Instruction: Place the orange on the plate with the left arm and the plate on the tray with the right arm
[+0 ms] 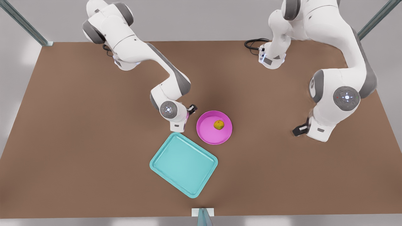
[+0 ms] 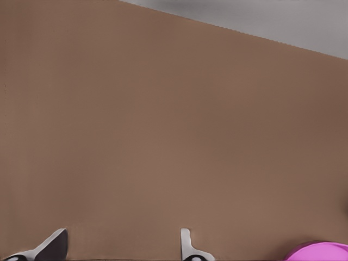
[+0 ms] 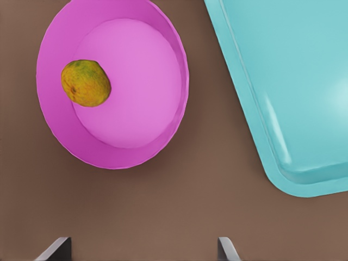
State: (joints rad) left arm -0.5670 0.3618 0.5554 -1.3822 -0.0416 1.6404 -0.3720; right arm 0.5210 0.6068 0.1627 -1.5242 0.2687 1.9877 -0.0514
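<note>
One orange sat in one plate, one tray just beside on the table. Right gripper near the plate, left gripper waiting well apart, both with fingers spread, holding nothing.

The front camera looked steeply down on the table from high above its near edge, facing my bases. My right wrist camera looked straight down, close over the plate and tray. My left wrist camera faced obliquely across bare tabletop. All three views shared the plate.
</note>
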